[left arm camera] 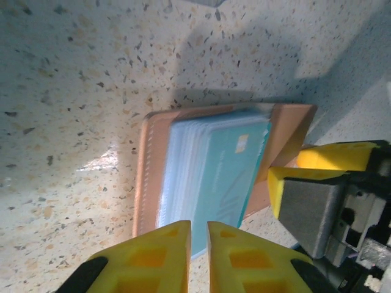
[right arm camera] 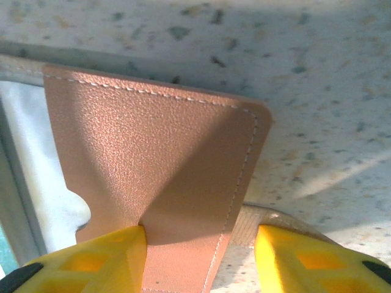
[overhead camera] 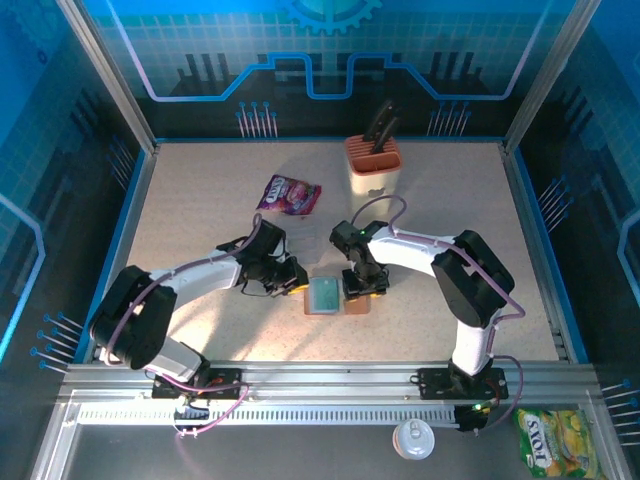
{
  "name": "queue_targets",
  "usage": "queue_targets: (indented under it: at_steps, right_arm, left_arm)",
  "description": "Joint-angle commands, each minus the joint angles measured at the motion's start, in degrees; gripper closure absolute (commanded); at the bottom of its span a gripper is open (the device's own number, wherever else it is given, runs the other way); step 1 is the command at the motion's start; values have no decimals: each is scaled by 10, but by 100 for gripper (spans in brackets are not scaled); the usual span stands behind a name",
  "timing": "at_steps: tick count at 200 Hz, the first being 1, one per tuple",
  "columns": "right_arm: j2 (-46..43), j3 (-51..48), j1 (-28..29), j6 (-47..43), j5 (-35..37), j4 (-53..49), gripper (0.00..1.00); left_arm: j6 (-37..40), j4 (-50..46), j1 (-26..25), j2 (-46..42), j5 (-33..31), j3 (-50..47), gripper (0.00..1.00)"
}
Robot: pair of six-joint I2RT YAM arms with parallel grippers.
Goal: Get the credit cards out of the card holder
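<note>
Straddling the card holder (left arm camera: 149, 177) unclamped at three o'clock, right gripper (right arm camera: 198, 244) is risking slippage while closed left gripper (left arm camera: 197, 235) is hovering above credit cards (left arm camera: 214, 177).

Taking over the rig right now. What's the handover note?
Left gripper: shut, tips above the near edge of the credit cards; it has no pinch on them.
Right gripper: open, fingers astride the flap.
Card holder: lying open on the table, cards stacked inside.
Done: holder is open.
Left: pull every card out.
</note>
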Motion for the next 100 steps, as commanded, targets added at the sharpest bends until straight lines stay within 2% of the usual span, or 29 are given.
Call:
queue_targets:
  at_steps: [1,62,100]
  right_arm:
    - [32,8,30,14,-39,32,50]
    - [25,28,46,26,-35,9,51]
    - [2,27,46,41,-35,3,51]
  left_arm:
    - [12,-29,8,-30,-22,-10,84]
    - [6,-39,10,-46,-13,-17,84]
    - [-8,-29,-9,-45,-11,-35,85]
